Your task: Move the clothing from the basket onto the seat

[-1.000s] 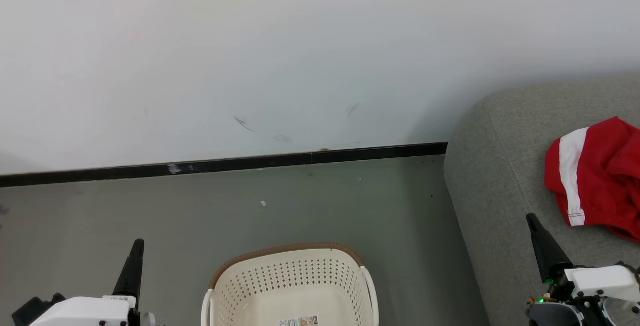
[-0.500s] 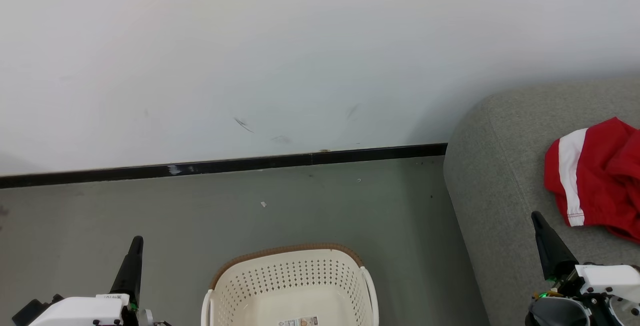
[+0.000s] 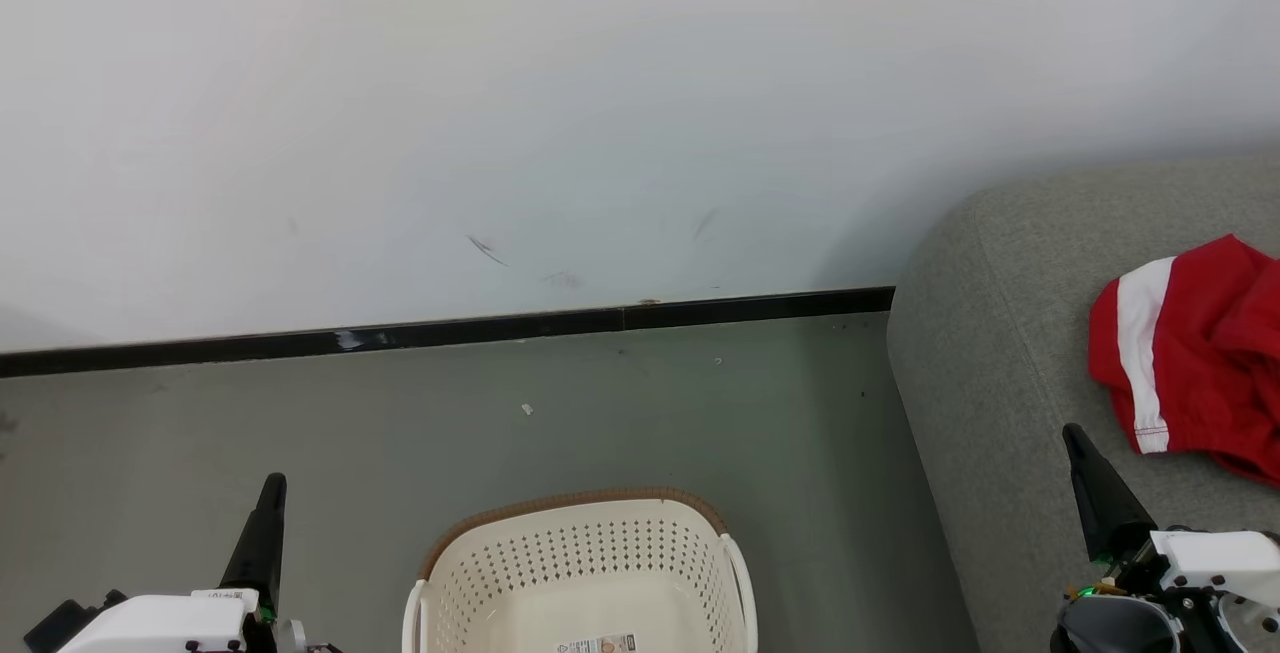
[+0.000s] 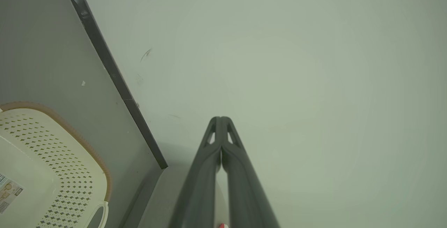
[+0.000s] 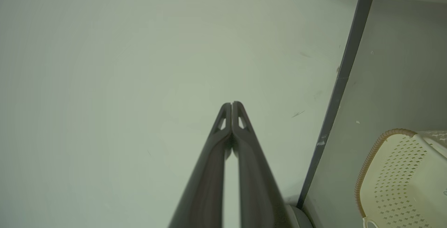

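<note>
Red-and-white garment (image 3: 1190, 353) is lying on the grey seat (image 3: 990, 413), right of the basket (image 3: 580, 558), which is sitting on the floor (image 3: 700, 413) near the wall (image 3: 600, 83). Left end effector (image 3: 274, 485) and right end effector (image 3: 1072, 433) are both hovering, clenched empty.

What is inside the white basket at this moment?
Inside the basket, a sticker lies on the bare bottom, and nothing else lies in the part in view. The near part of the basket is cut off by the picture's edge, so it cannot be checked.
</note>
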`<state>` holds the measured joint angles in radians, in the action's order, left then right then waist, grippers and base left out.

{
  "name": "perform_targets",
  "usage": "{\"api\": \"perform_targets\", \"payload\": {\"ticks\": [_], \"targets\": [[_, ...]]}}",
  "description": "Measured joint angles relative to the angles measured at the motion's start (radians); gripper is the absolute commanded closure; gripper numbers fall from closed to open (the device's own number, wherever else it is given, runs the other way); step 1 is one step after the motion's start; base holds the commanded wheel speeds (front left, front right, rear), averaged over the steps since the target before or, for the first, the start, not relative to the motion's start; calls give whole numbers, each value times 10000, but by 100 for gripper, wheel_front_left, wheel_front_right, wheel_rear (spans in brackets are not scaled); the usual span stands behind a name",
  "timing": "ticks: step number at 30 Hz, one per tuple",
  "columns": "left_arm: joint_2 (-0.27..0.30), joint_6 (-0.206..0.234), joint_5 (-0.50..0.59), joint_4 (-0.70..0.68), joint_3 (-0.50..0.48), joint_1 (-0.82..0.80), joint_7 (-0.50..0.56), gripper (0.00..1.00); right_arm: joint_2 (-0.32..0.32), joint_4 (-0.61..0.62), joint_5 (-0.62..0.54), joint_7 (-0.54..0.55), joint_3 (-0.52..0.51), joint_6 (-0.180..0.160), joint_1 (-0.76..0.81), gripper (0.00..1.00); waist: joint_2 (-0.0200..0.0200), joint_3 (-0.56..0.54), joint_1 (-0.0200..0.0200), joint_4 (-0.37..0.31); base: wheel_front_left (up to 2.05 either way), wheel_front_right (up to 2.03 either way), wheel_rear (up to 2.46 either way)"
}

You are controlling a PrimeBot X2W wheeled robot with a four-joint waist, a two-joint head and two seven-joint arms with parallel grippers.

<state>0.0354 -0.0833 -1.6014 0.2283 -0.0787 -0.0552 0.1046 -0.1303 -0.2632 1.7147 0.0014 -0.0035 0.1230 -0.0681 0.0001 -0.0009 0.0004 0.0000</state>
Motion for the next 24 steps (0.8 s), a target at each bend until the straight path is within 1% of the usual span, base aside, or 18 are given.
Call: {"api": "perform_targets", "payload": {"ticks": [24], "targets": [[0,0,0,17,-4,0,0,100,0,-15,0,0,0,0,0,100,0,0,-1,-1,0,0,0]]}}
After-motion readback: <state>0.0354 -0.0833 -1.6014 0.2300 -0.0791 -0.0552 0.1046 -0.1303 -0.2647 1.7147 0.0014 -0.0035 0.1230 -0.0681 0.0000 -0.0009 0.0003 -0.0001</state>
